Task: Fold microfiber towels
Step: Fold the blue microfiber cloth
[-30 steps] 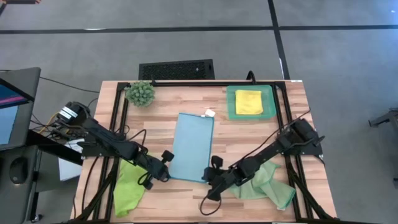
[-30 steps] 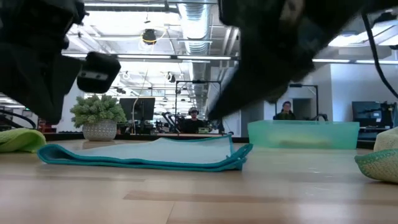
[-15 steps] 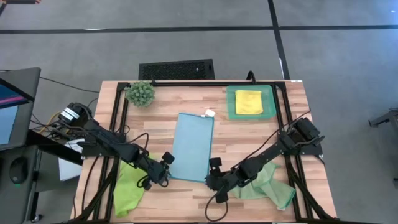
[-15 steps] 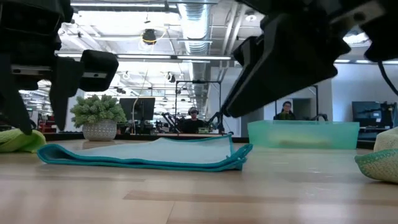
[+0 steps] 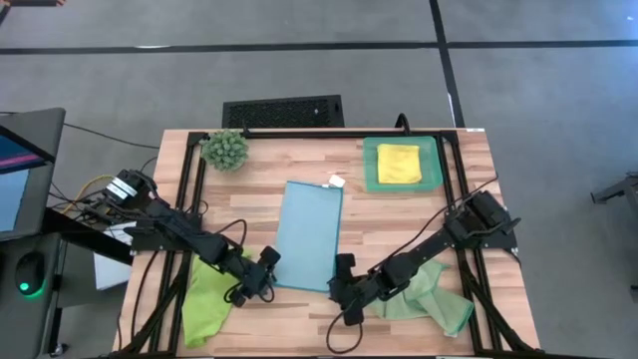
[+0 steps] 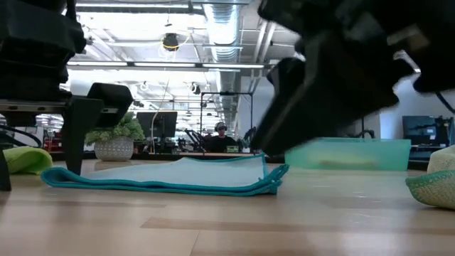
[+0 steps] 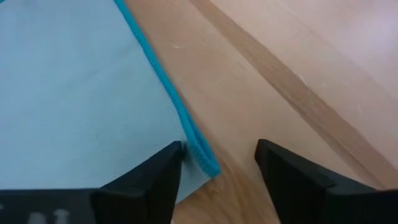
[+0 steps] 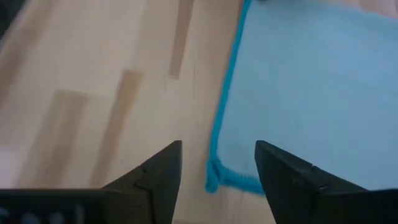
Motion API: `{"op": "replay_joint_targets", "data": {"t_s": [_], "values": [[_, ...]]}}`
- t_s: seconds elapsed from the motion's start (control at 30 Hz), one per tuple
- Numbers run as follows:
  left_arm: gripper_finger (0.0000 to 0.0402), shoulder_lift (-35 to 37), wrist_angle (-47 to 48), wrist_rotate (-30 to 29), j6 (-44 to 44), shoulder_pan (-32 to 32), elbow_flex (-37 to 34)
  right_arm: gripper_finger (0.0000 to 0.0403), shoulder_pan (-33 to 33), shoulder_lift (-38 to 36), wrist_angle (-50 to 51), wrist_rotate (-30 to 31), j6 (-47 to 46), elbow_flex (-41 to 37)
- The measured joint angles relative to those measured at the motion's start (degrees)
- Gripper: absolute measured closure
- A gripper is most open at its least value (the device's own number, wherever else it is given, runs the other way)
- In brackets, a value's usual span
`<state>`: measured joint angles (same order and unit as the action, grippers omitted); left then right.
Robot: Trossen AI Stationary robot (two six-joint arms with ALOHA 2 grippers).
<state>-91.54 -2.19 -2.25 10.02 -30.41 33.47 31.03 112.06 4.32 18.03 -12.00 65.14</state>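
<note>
The light blue towel (image 5: 309, 234) is laid flat as a long folded rectangle at the middle of the surface (image 5: 259, 189). It can be judged light, soft and limp, so it is best taken by a pinch at the corners of its near short edge, where the teal hem is doubled. Both hands are placed at that edge. The left hand (image 5: 261, 276) is held low at the near left corner on an arm stretched in from the left, its fingers (image 7: 149, 183) spread wide with the hem corner seen between them and nothing gripped. The right hand (image 5: 342, 280) is set at the near right corner, its fingers (image 8: 283, 177) likewise parted and empty above the hem. The yellow towel (image 5: 399, 163) is seen folded in the teal tray (image 5: 370, 179) at the far right. The lime green towel (image 5: 206, 299) is bunched under the left arm, and the sage green towel (image 5: 429, 294) under the right arm.
</note>
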Motion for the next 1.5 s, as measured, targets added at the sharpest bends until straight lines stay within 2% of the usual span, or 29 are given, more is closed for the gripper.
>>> {"op": "replay_joint_targets", "data": {"t_s": [0.3,0.43,0.63,0.83,1.17,1.33,1.5], "values": [[0.0298,0.0,1.5,-0.9,-1.5,-0.1,0.0,0.0190,-0.7,2.7,-2.8,-1.8,-0.3,0.4],[0.0329,-0.1,1.6,-1.7,-1.5,-0.1,0.0,0.0190,-1.1,3.0,-3.8,-3.6,-0.1,0.1],[0.0337,-0.1,1.4,-2.5,-2.2,0.0,-0.1,0.0189,-1.5,3.7,-6.7,-5.6,1.5,0.1],[0.0335,-0.2,1.4,-2.8,-2.4,0.0,-0.1,0.0190,-1.9,3.6,-4.6,-6.3,1.5,0.1],[0.0335,-0.3,1.2,-2.8,-4.8,0.1,-0.2,0.0224,-1.9,5.7,-5.7,-5.8,-1.0,-1.1],[0.0336,-0.3,1.3,-2.2,-4.8,0.2,-0.2,0.0266,-1.7,7.3,-5.9,-5.0,-2.6,-0.6],[0.0372,-0.3,1.2,-2.9,-5.0,0.2,-0.2,0.0369,-1.0,7.1,-4.9,-3.6,-3.0,-0.6]]}}
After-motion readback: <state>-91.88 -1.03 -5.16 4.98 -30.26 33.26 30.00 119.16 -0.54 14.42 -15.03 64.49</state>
